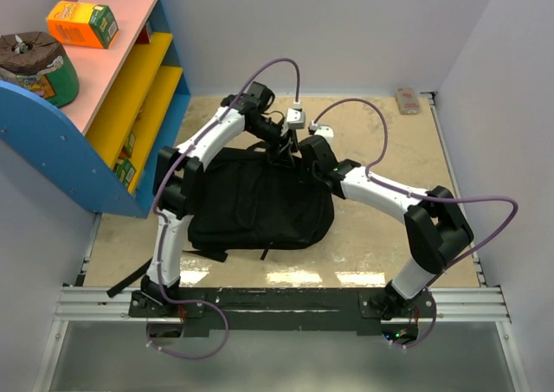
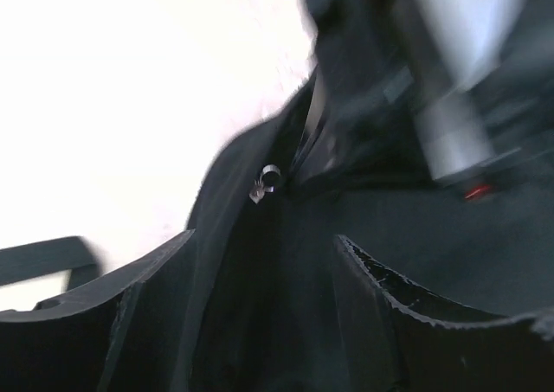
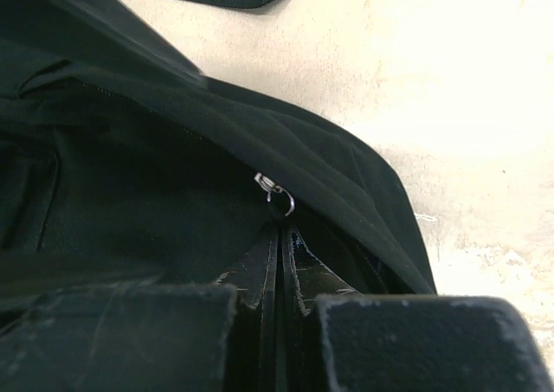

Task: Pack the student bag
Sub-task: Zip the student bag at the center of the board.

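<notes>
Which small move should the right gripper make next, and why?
Probably the right gripper should slowly drag the zip ring along the backpack. Its jaws are shut right at the ring, and the left gripper stands open, holding nothing.

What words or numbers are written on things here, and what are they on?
The orange box on the shelf: print too small to read.
The round brown packet: print too blurred to read.
The black backpack: no words showing.
So nothing can be read.
</notes>
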You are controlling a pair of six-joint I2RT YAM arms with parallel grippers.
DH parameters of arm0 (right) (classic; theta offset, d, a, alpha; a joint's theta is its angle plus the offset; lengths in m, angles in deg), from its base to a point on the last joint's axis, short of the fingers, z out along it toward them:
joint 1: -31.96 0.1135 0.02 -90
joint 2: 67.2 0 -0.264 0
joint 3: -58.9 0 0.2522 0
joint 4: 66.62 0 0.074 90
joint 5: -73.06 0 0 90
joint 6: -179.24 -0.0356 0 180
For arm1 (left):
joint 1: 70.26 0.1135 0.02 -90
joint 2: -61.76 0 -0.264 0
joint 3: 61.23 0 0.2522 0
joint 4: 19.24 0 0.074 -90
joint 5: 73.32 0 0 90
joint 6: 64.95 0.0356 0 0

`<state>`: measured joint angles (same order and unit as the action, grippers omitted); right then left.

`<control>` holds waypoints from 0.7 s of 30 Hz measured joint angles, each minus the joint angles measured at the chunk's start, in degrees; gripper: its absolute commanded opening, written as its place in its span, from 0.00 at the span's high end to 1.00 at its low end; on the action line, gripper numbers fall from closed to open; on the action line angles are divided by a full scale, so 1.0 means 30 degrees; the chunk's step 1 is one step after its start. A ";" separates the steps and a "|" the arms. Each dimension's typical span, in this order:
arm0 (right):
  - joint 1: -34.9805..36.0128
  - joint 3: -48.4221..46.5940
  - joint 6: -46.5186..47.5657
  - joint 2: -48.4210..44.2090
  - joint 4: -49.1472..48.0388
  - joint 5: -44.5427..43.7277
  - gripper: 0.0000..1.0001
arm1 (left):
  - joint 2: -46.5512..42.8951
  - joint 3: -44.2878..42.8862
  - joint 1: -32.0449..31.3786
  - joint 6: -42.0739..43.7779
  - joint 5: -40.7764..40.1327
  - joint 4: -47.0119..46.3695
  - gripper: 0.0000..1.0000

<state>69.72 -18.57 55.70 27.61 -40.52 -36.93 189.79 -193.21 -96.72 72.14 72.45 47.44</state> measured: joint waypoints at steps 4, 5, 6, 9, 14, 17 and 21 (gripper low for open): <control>0.0000 0.0153 0.0044 -0.0197 -0.0080 0.0073 1.00 | 0.1341 -0.0182 0.0036 0.1457 0.0131 0.1180 0.28; 0.0000 0.0153 0.0051 -0.0197 -0.0124 0.0138 1.00 | 0.1428 -0.0131 0.0066 0.1661 0.0131 0.1246 0.28; 0.0000 0.0153 0.0051 -0.0197 -0.0160 0.0204 1.00 | 0.1406 0.0058 0.0080 0.1785 0.0138 0.1166 0.28; 0.0000 0.0189 0.0058 -0.0197 -0.0262 0.0488 1.00 | 0.0918 0.0940 0.0087 0.1800 0.0095 0.0248 0.31; 0.0000 0.0335 0.0066 -0.0197 -0.0401 0.0568 1.00 | 0.0634 0.1676 0.0080 0.1042 -0.0182 -0.1552 0.29; 0.0000 0.0452 0.0066 -0.0204 -0.0525 0.0576 1.00 | 0.0444 0.2142 0.0058 0.0641 -0.0342 -0.2506 0.26; 0.0000 0.0525 0.0073 -0.0219 -0.0634 0.0597 1.00 | -0.0087 0.2732 0.0022 0.0430 -0.0517 -0.3388 0.21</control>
<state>69.72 -16.99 55.91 26.95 -42.42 -35.14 189.53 -185.01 -96.65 73.43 70.90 37.28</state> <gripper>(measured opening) 0.011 0.755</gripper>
